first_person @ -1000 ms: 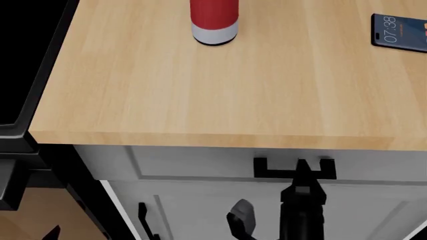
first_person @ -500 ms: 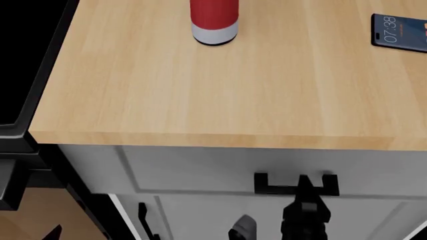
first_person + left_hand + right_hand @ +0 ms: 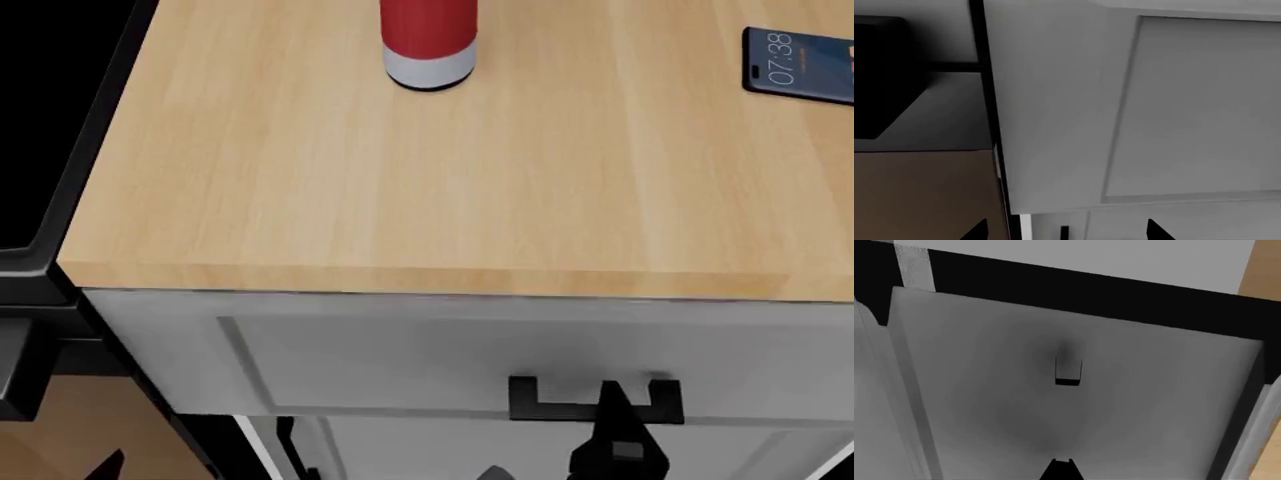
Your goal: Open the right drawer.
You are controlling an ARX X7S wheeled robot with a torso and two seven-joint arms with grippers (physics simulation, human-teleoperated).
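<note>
Right drawer (image 3: 441,355) under wooden counter (image 3: 400,200), partly out. Right gripper (image 3: 617,425) at black handle (image 3: 594,398); grasp state unclear. Left gripper open and empty. Risk: off-axis pull slips fingers off handle.

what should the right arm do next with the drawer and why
Probably keep pulling straight back toward the robot. The right gripper sits at the handle, and the drawer front juts only a little past the countertop edge, so it looks only partly open.
</note>
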